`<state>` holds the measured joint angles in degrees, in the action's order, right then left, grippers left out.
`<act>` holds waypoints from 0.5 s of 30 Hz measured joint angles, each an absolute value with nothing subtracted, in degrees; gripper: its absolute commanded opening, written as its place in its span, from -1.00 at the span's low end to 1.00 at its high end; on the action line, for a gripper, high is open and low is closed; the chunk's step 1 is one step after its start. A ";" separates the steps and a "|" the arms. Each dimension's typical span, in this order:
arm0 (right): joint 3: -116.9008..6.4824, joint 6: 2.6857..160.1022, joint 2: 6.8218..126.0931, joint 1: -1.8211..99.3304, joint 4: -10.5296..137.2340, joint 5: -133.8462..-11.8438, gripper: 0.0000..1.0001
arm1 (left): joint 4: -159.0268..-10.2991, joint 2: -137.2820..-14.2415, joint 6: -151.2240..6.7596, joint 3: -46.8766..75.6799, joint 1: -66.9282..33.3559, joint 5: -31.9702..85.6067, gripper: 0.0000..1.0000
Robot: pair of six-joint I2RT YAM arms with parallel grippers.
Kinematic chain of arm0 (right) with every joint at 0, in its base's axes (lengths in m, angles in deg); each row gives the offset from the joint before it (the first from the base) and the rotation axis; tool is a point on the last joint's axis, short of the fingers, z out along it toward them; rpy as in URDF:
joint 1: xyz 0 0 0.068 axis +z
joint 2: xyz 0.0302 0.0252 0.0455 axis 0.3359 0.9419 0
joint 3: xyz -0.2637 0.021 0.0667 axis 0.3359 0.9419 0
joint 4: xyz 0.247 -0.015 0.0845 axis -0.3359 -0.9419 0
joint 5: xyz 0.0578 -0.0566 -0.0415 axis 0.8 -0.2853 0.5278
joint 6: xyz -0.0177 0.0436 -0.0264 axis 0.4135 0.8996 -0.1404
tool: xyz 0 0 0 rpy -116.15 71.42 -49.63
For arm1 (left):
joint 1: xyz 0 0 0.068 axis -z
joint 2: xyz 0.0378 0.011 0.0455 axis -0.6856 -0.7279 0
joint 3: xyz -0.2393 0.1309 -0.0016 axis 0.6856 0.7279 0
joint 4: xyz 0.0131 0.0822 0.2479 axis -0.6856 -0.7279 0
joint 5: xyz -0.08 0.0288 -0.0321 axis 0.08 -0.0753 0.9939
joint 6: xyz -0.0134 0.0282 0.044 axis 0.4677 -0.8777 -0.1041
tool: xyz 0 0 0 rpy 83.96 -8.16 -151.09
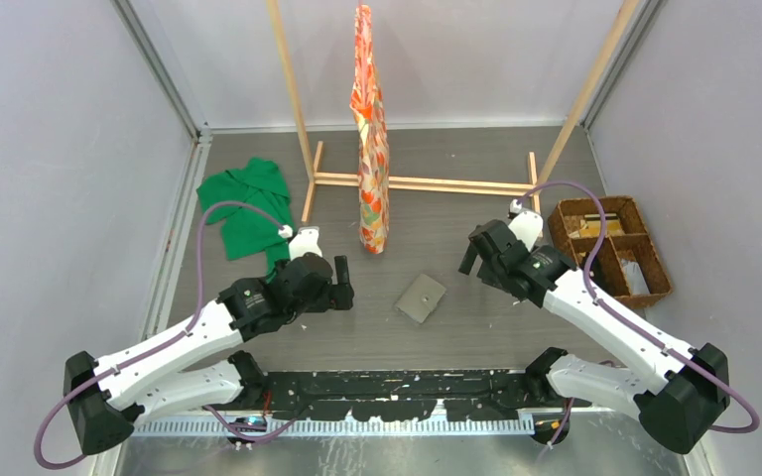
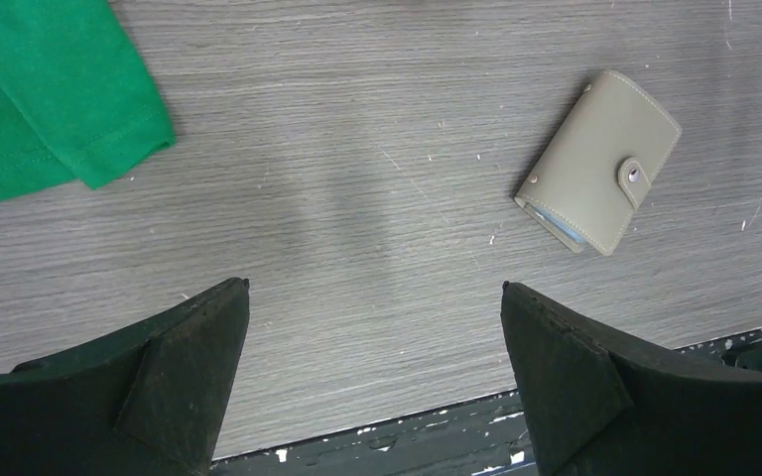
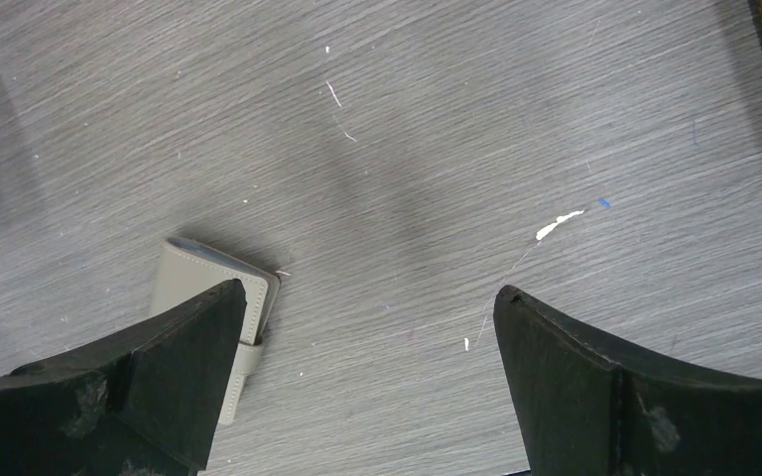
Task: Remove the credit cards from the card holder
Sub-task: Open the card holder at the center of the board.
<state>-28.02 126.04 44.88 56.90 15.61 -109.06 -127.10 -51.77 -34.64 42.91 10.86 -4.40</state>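
Note:
The card holder [image 1: 422, 297], a small flat grey wallet with its snap tab fastened, lies shut on the table between the two arms. The left wrist view shows the card holder [image 2: 600, 159] ahead and to the right of my left gripper [image 2: 375, 286], which is open, empty and well apart from it. A thin bluish edge [image 2: 556, 218] shows at its side; the credit cards themselves are hidden inside. My right gripper [image 3: 370, 288] is open and empty, and the card holder [image 3: 198, 278] lies partly behind its left finger. From above, left gripper [image 1: 342, 288] and right gripper [image 1: 471, 260] flank the holder.
A green cloth [image 1: 248, 208] lies at the back left, close to the left arm. A wooden rack [image 1: 417, 183] with an orange patterned cloth [image 1: 370, 129] hanging from it stands behind. A brown wicker basket [image 1: 610, 248] sits at the right. The table's dark front edge [image 2: 407, 446] runs under the left gripper.

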 measured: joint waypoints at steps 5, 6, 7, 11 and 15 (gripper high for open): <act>-27.67 126.74 44.86 56.90 15.65 -109.11 1.00 | -127.32 -51.91 -34.47 42.91 10.86 -4.47 1.00; -27.56 126.98 44.86 56.90 15.68 -109.09 1.00 | -127.34 -51.91 -34.38 42.91 10.86 -4.62 0.99; -27.45 127.13 44.86 56.90 15.68 -109.09 1.00 | -127.32 -51.91 -34.25 42.91 10.86 -4.82 1.00; -26.78 127.77 44.86 56.90 15.72 -109.09 0.99 | -127.34 -51.91 -33.55 42.91 10.86 -5.06 1.00; -26.03 128.60 44.82 56.90 15.70 -109.04 1.00 | -127.28 -51.93 -33.42 42.91 10.86 -4.69 1.00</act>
<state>-26.03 128.60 44.82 56.90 15.70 -109.04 -127.28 -51.93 -33.42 42.91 10.86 -4.69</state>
